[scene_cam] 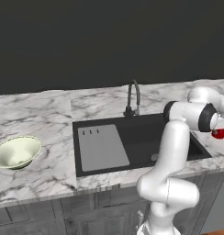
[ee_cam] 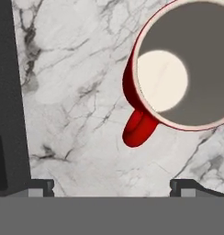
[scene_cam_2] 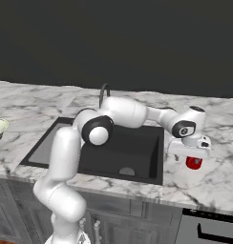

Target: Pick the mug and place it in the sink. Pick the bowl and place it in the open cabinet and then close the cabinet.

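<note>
**Gripper open above the mug**

Your gripper [ee_cam: 112, 186] hangs with its jaws spread wide over the marble desk [ee_cam: 77, 92], nothing held. Just beyond it the red mug [ee_cam: 178, 69] stands upright, right of the black sink [scene_cam_2: 123, 152]. Far left, the bowl [scene_cam: 17, 151] sits on the desk.

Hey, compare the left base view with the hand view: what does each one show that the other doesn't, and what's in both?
Left base view alone: the pale bowl on the marble counter left of the sink, the faucet, the grey drainboard panel and the white arm over the basin.

Hand view alone: the mug's handle, its pale inside from straight above, and the open gripper with its fingertips apart.

Both: the red mug standing on the marble to the right of the black sink.
</note>
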Robot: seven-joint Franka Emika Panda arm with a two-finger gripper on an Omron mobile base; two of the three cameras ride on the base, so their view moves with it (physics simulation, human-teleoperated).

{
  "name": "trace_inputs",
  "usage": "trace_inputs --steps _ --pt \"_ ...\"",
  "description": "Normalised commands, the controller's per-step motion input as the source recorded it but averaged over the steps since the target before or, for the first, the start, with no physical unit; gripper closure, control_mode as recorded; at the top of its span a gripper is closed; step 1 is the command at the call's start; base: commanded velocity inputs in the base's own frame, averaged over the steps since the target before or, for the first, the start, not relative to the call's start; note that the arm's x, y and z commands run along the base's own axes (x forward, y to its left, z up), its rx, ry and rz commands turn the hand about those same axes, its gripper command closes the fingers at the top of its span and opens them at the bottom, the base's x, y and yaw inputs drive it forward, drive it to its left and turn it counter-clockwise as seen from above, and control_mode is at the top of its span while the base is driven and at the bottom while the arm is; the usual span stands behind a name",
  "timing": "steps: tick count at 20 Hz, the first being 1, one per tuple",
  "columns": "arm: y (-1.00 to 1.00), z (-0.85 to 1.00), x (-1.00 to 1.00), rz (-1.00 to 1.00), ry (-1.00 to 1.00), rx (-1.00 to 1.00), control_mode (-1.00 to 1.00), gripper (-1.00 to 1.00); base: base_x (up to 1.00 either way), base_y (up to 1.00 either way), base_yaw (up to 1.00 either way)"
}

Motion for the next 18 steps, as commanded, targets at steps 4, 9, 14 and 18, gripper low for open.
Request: trace_inputs --steps 4,9,14,18 --pt "-0.08 -0.07 0.25 0.0 0.0 0.0 -1.0 -1.0 0.0 0.0 0.0" --pt "-0.16 -0.1 0.17 0.0 0.0 0.0 -1.0 -1.0 0.0 0.0 0.0" --pt "-0.22 -0.17 0.02 -0.02 0.0 0.0 -1.0 -1.0 0.0 0.0 0.0" --pt "-0.19 -0.29 0.01 -0.06 0.0 0.0 -1.0 -1.0 0.0 0.0 0.0"
